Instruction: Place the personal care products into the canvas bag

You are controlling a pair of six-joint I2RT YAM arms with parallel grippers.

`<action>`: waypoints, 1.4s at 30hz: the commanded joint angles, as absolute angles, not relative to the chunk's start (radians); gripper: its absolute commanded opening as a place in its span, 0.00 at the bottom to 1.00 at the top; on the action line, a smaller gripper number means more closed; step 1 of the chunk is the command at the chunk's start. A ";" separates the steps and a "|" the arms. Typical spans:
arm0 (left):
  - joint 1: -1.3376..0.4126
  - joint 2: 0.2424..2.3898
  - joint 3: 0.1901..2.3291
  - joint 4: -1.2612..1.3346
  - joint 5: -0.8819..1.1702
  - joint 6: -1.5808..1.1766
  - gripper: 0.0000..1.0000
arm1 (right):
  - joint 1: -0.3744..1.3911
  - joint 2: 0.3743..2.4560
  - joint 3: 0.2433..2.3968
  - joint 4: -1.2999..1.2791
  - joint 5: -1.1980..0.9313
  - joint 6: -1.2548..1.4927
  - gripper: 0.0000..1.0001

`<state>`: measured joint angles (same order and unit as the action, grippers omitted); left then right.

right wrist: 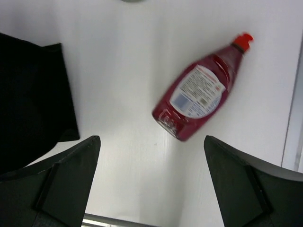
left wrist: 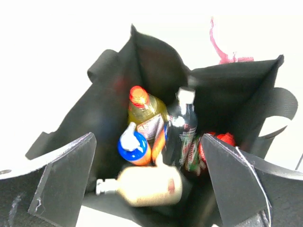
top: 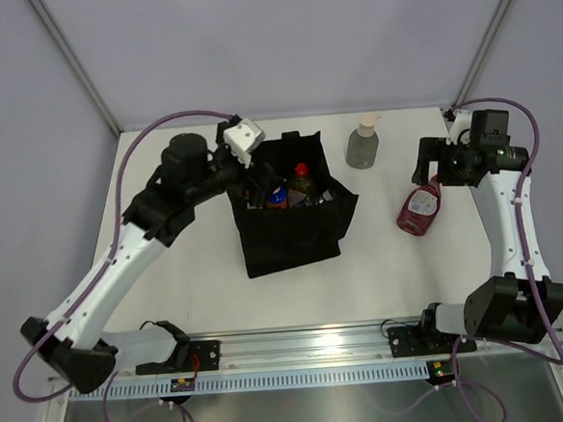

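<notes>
On the white table (top: 210,293), near the middle, stands the black boxy fabric bag (top: 293,244) with short handles. Its top is wide open. Four bottles are inside it. A yellow bottle with a red cap (left wrist: 142,106) stands up near the back. Just in front of it is an orange bottle with a blue cap (left wrist: 135,146). Beside them stands a small see-through bottle with a silver cap (left wrist: 182,123); it looks dark in there. A cream bottle with a white cap (left wrist: 147,186) lies on its side at the front and looks blurry. Something red peeks out on the right side of the bag, too hidden to tell what it is.

The left gripper (left wrist: 148,139) hangs over the bag's open top. Its fingers (left wrist: 66,179) are spread wide and hold nothing.

Two bottles are out on the table, to the right of the bag. A grey-green bottle with a beige pump (top: 362,145) stands up behind. A flat dark red bottle with a label (right wrist: 199,90) lies on its side, well apart from the bag. The right gripper (right wrist: 151,139) hangs above the table near this red bottle. Its fingers (right wrist: 66,179) are spread wide too, and they touch nothing.
</notes>
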<state>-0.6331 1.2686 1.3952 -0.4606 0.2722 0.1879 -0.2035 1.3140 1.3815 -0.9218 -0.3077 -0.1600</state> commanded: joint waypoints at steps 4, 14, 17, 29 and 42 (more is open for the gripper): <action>-0.630 0.993 1.217 -0.334 0.144 0.032 0.99 | -0.207 1.366 1.296 -0.940 -0.092 0.044 0.99; -0.630 0.684 0.991 -0.370 0.072 -0.072 0.99 | -0.198 1.706 1.292 -0.755 0.044 0.198 1.00; -0.630 0.654 0.967 -0.383 0.069 -0.089 0.99 | -0.198 1.785 1.315 -0.732 0.132 0.232 0.99; -0.630 0.646 0.922 -0.354 0.072 -0.118 0.99 | -0.198 1.985 1.433 -0.698 0.037 0.262 1.00; -0.630 0.646 0.913 -0.318 0.150 -0.144 0.99 | -0.219 1.947 1.457 -0.699 -0.097 0.129 0.10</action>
